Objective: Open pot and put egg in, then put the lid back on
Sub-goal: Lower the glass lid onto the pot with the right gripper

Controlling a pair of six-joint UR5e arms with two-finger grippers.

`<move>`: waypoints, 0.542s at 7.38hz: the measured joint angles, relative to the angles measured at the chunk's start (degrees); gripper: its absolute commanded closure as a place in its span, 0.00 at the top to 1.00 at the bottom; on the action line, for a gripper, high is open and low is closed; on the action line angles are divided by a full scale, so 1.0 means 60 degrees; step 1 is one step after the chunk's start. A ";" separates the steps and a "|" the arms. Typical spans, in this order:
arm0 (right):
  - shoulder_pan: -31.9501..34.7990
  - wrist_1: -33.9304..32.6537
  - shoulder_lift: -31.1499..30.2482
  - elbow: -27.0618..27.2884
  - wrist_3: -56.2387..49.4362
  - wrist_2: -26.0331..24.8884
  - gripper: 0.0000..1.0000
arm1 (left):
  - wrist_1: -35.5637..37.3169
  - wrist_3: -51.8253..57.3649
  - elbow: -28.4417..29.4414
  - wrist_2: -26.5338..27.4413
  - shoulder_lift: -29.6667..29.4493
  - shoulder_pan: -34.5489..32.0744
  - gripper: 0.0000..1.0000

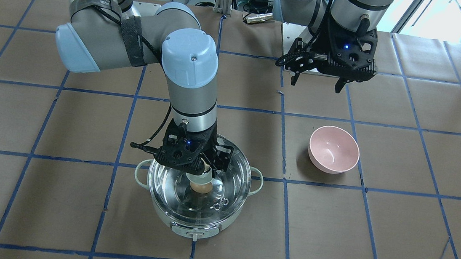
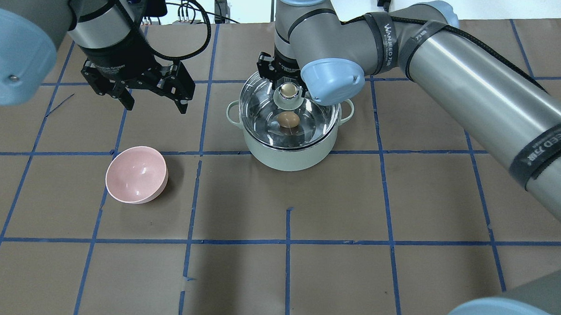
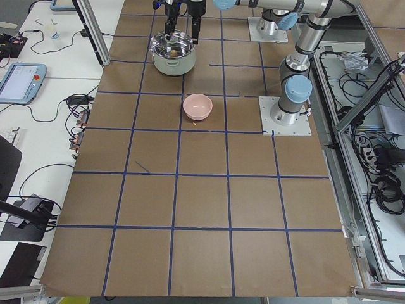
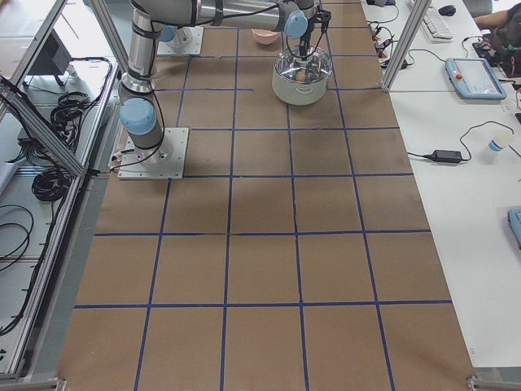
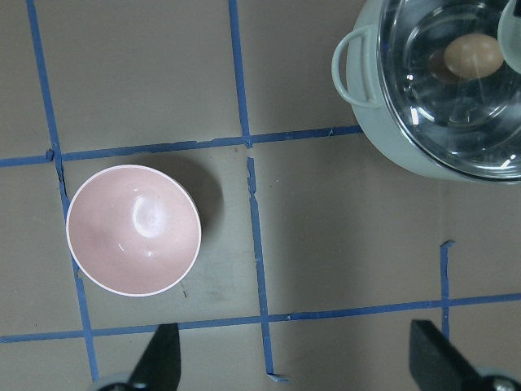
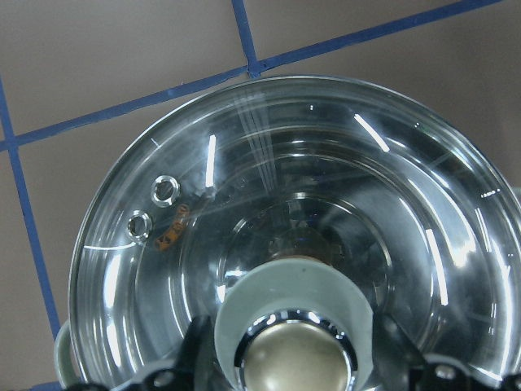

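The pale-green pot (image 2: 285,157) stands mid-table, its control knob (image 1: 193,235) on the side away from the robot. The brown egg (image 2: 288,119) lies inside on the steel bottom, seen through the glass; it also shows in the left wrist view (image 5: 473,55). My right gripper (image 6: 293,358) is opening around the beige knob (image 2: 288,89) of the clear glass lid (image 6: 326,163) over the pot's mouth. I cannot tell whether the lid rests on the rim. My left gripper (image 2: 156,104) is open and empty, hanging above the table away from the pot.
A pink bowl (image 2: 135,174), empty and upright, sits on the brown paper on the robot's left of the pot, below the left gripper (image 5: 297,366). Blue tape lines grid the table. The right arm's forearm spans the overhead view's right side.
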 measured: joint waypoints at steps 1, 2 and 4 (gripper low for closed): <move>-0.0003 0.0000 -0.0018 0.0020 -0.0069 -0.0019 0.73 | -0.0003 0.0000 0.0000 0.0000 0.0000 0.0000 1.00; -0.0018 -0.0006 -0.0016 0.0038 -0.0304 -0.0119 0.73 | -0.0006 0.0000 0.0000 0.0000 0.0000 0.0000 1.00; -0.0061 -0.0033 -0.0002 0.0063 -0.0787 -0.0456 0.73 | -0.0007 0.0000 0.0004 0.0000 0.0010 0.0003 1.00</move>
